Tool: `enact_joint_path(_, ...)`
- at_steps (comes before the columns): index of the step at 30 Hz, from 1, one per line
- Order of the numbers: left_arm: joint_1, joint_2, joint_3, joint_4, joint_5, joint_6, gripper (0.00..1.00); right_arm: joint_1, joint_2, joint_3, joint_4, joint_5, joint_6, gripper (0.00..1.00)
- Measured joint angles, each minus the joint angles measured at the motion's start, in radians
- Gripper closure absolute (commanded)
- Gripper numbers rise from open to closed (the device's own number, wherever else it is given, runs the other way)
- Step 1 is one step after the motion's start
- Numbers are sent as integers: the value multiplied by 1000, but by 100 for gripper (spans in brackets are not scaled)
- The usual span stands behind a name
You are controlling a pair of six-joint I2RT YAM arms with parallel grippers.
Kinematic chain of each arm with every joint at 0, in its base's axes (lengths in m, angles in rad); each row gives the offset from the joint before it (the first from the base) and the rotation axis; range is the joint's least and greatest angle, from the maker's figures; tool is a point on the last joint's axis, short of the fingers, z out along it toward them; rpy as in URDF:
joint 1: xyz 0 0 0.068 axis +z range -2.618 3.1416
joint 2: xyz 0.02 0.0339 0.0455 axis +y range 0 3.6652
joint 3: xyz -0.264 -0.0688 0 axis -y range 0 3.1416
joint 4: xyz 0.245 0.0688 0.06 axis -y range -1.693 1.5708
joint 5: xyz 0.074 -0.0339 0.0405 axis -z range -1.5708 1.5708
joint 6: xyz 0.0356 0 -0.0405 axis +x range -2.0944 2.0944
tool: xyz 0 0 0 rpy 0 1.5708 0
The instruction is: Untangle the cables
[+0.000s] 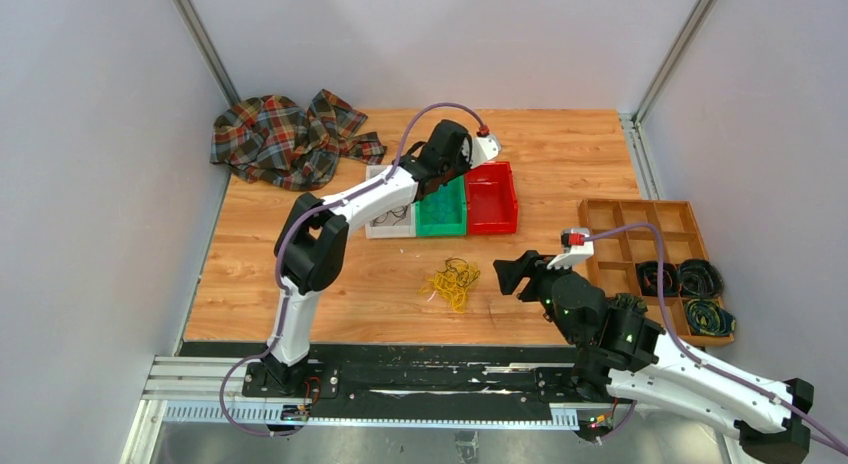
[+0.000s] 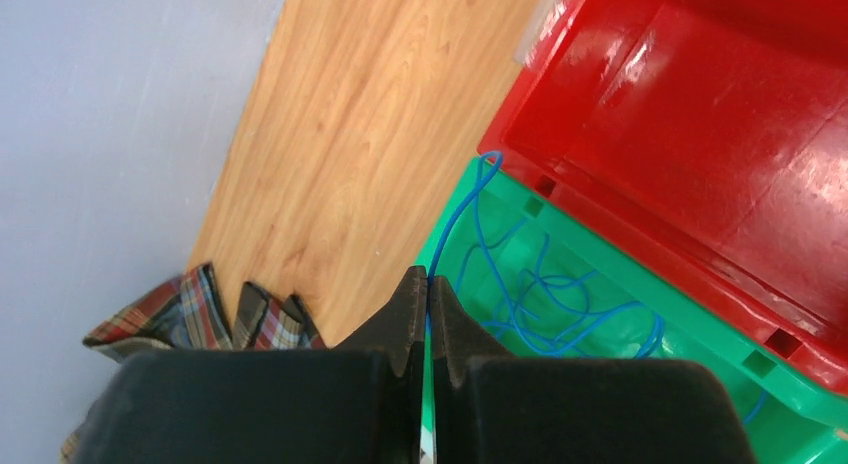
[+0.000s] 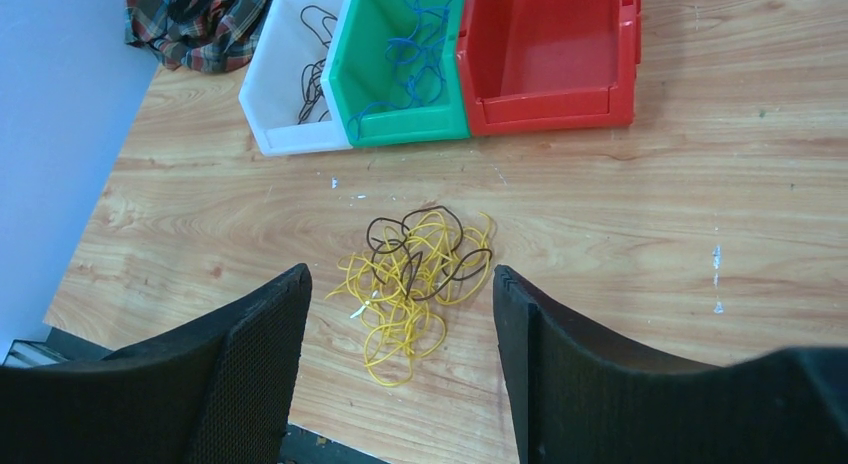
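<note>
Nothing legible appeared in any view — no text, label, brand, number or sign could be read on the red bin, the green bin, the white bin or the wooden tray.

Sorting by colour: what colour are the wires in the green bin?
Blue thin wires in the green plastic bin; clearest in left wrist view.
</note>
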Motion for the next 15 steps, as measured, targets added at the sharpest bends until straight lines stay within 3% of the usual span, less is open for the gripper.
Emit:
enact_joint_path(6, 2, -6, -106, 18, -29, -25, 89, -3, 3, 0, -16, 16, 6, 35)
enact_joint_path(8, 5, -6, -127, -9, -36, -34, 74, -11, 19, 0, -21, 17, 7, 35)
enact_joint_path(9, 6, -6, -132, -24, -38, -39, 59, -14, 29, 0, -23, 18, 7, 35)
enact_joint_path(10, 7, -8, -132, -37, -39, -41, 50, -18, 41, 0, -24, 18, 8, 35)
enact_joint_path(15, 13, -58, -130, -102, -21, -60, 27, -19, 98, 4, -28, 18, 13, 35)
